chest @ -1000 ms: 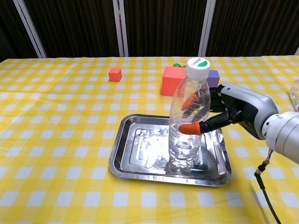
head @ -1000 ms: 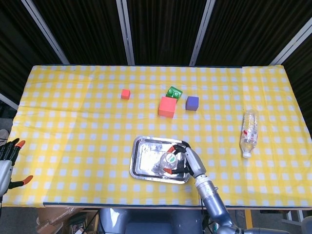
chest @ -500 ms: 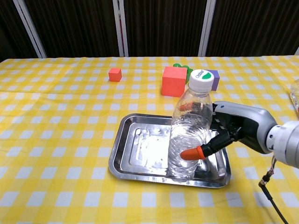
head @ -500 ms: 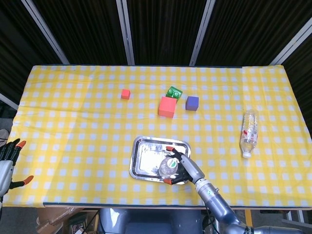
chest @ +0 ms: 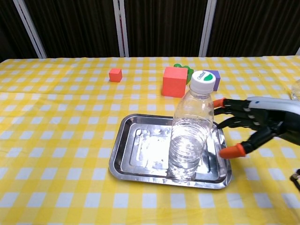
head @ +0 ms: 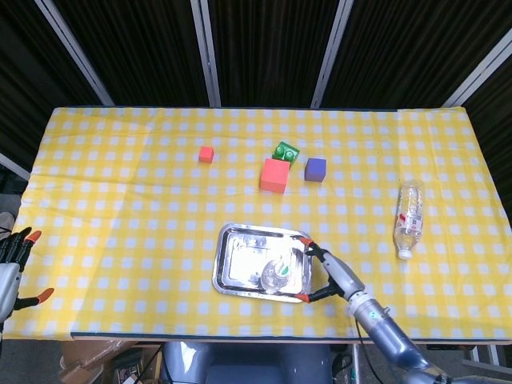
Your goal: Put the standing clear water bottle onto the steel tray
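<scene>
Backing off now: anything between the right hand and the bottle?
Nothing: in the chest view only bare tray separates the right hand from the bottle.

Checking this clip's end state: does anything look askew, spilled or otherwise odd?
The water bottle stands upright in the steel tray. A second bottle lies on its side on the table. No spill shows.

Two cameras, high and low, both facing the far edge.

Head view: steep look down from above the near edge, taking in the whole worktop (head: pixel 120 208). Chest view: low, close, angled down over the near middle. Shared: steel tray (head: pixel 232 272) (chest: pixel 123 157), standing bottle (head: pixel 274 274) (chest: pixel 191 131), coloured blocks beyond.
</scene>
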`<state>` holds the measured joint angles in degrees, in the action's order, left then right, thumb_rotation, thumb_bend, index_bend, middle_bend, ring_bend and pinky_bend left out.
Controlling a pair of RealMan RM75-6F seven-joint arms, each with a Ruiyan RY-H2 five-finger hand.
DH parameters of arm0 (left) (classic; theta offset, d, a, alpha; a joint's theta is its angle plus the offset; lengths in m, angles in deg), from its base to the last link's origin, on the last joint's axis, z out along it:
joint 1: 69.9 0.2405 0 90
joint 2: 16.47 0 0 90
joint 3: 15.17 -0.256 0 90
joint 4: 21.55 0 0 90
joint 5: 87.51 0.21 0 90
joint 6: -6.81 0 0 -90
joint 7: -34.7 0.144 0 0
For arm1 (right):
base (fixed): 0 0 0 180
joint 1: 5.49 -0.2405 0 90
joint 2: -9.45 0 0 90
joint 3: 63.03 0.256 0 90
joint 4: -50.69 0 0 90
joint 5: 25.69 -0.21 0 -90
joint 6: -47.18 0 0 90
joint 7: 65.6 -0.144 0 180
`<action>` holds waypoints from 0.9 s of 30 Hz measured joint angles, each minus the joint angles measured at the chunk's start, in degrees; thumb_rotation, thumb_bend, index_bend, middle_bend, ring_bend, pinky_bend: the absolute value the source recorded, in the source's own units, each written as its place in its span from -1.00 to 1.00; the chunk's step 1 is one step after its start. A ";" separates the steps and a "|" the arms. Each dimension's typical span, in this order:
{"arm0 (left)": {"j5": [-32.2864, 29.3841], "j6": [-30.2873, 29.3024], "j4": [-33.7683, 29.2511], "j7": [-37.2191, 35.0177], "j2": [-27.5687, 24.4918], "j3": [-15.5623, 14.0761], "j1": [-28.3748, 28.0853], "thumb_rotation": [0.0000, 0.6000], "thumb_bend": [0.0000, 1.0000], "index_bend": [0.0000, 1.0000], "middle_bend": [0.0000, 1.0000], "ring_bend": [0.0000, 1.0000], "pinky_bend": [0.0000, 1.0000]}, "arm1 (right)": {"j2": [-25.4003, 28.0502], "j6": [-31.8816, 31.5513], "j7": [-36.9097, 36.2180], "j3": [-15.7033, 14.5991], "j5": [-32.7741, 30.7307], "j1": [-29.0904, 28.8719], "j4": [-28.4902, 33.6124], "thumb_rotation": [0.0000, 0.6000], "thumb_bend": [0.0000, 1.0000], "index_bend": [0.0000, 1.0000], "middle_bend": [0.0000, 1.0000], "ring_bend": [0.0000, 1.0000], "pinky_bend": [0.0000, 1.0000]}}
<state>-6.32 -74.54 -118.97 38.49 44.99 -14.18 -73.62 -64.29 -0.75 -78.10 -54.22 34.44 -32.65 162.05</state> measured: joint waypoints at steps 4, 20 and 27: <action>0.43 -0.40 -0.34 0.23 0.00 -0.14 0.15 1.00 -0.70 -0.92 -1.00 -1.00 -1.00 | 9.58 0.39 -1.01 -3.37 6.49 2.94 -0.07 1.00 -0.86 -0.99 -0.86 -0.77 -1.00; 0.32 -0.39 -0.76 2.70 0.75 -0.36 0.17 1.00 -0.70 -0.91 -1.00 -1.00 -1.00 | 6.23 -37.79 7.13 -6.29 23.58 19.62 -28.91 1.00 -0.77 -0.84 -0.86 -1.00 -1.00; 0.28 0.22 -0.16 3.29 1.13 -0.42 -0.14 1.00 -0.70 -0.91 -1.00 -1.00 -1.00 | 3.43 -40.07 12.21 -6.65 26.16 21.70 -35.53 1.00 -0.76 -0.78 -0.93 -1.00 -1.00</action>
<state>-6.05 -74.33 -119.13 41.77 46.11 -14.61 -73.76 -60.86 -40.82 -65.89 -60.87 60.60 -10.95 126.52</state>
